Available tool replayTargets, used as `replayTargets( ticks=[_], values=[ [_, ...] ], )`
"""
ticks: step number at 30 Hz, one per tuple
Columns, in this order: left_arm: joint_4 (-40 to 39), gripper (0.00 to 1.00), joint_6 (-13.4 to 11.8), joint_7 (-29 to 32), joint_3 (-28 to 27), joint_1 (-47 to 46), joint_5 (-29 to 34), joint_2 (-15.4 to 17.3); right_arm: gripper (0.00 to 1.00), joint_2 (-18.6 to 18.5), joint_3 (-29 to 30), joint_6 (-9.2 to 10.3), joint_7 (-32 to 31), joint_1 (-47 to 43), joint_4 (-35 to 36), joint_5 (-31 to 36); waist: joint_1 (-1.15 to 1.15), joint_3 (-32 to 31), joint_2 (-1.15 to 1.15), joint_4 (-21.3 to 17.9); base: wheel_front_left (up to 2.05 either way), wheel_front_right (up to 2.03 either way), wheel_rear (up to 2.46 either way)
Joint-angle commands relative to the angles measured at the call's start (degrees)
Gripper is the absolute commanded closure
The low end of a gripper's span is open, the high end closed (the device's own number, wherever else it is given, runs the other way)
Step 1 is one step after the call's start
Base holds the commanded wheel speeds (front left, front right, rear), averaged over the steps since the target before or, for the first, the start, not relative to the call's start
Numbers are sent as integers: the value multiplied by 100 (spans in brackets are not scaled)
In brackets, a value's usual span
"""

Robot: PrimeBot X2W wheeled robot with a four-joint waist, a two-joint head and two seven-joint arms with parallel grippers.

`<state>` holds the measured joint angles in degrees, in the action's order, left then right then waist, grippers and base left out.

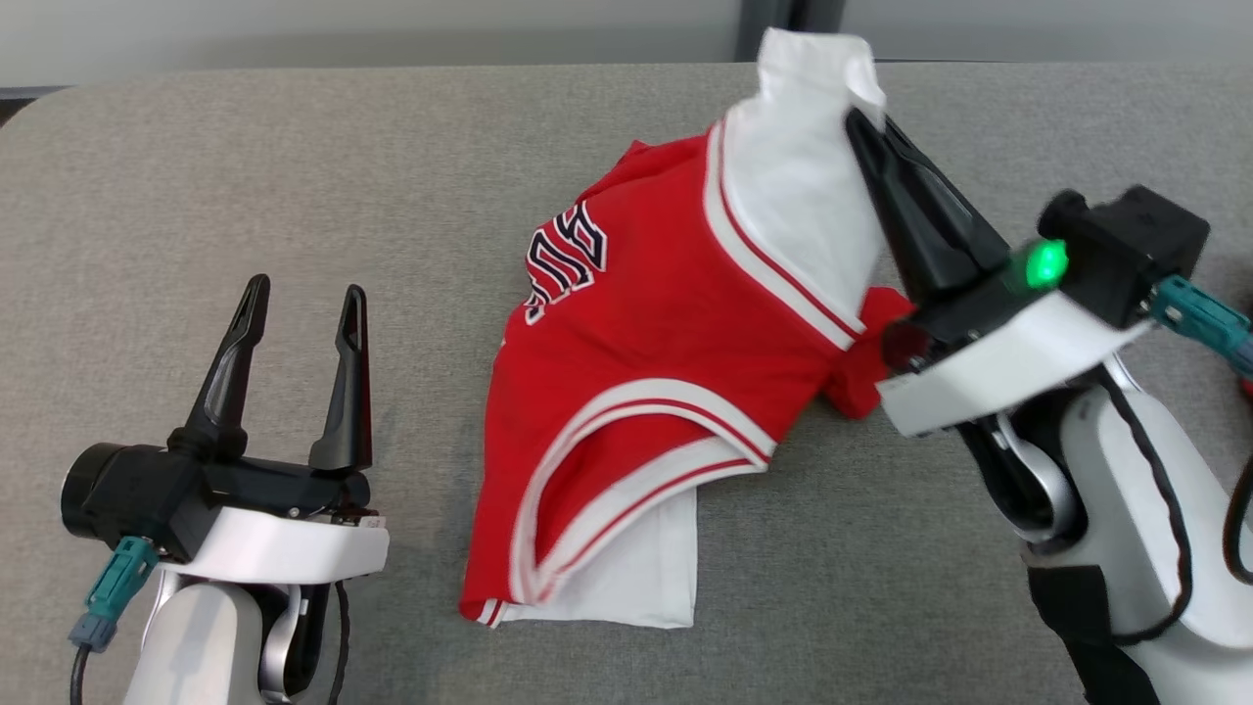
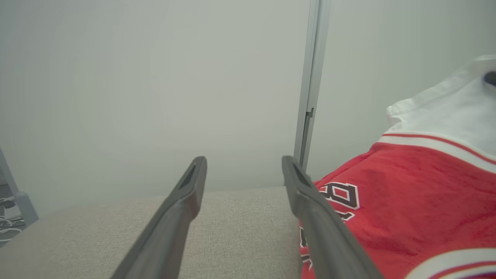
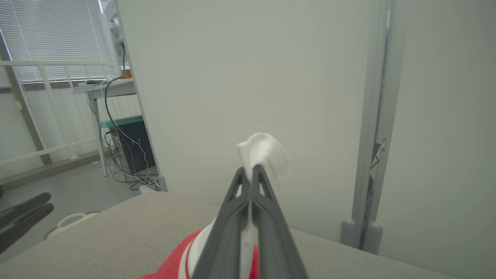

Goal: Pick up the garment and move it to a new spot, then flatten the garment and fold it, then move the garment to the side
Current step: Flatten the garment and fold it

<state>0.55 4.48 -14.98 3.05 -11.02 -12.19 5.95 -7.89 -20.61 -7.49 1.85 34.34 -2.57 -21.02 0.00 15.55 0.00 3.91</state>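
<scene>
The garment (image 1: 646, 362), a red jersey-style shirt with white sleeves and striped trim, lies partly folded in the middle of the grey table (image 1: 196, 196). One white sleeve (image 1: 793, 176) is lifted off the surface at the far right. My right gripper (image 1: 861, 125) is shut on that sleeve, and in the right wrist view the white cloth (image 3: 265, 153) sticks up past the closed fingertips (image 3: 248, 174). My left gripper (image 1: 303, 294) stands open to the left of the garment, apart from it. The left wrist view has the garment (image 2: 395, 201) just right of the open fingers (image 2: 193, 182).
A pale wall (image 3: 252, 69) with a grey metal post (image 3: 372, 116) runs behind the table's far edge. Beyond the table's left end, a desk with cables and a dark box (image 3: 131, 143) stands on the floor.
</scene>
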Motion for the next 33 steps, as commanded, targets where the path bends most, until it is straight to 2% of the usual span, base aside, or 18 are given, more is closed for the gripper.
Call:
replayTargets(
  ticks=[1,7,12,15,21,22,23,24,29,33],
  values=[
    [-28,0,-15,0,-15,-20,29,34,100,-65,213,-2,-15,-255,38,30,0,89,0,-183,0,0,0],
    [-119,0,-25,64,30,-105,53,121,100,-138,1644,-2,-2,-1392,-182,53,0,227,0,-371,0,0,0],
    [-200,0,-38,105,49,-134,62,176,100,-131,2537,-2,97,-1854,-531,-82,0,360,0,-431,0,0,0],
    [-227,0,-34,117,71,-153,65,194,100,-171,2738,-2,195,-1863,-878,-134,0,437,0,-454,0,0,0],
    [-234,0,-58,135,84,-193,41,228,100,-246,2633,-2,447,-1509,-1681,-202,0,508,0,-494,0,0,0],
    [-229,0,-59,137,88,-193,37,234,92,-265,2592,-2,475,-1466,-1817,-196,0,507,0,-501,0,0,0],
    [-223,0,-63,138,93,-189,32,236,60,-277,2557,-2,549,-1413,-1894,-208,0,504,0,-503,0,0,0],
    [-216,0,-67,138,101,-185,24,233,0,-286,2505,-2,603,-1363,-1980,-218,0,496,0,-504,0,0,0],
    [-140,0,-84,129,121,-96,-6,242,0,-328,2444,-2,879,-1354,-2126,-116,0,377,0,-519,0,0,0],
    [-93,0,-112,119,102,28,-42,262,0,-331,2454,-2,1014,-1489,-1825,193,0,224,0,-542,0,0,0]
  ],
)
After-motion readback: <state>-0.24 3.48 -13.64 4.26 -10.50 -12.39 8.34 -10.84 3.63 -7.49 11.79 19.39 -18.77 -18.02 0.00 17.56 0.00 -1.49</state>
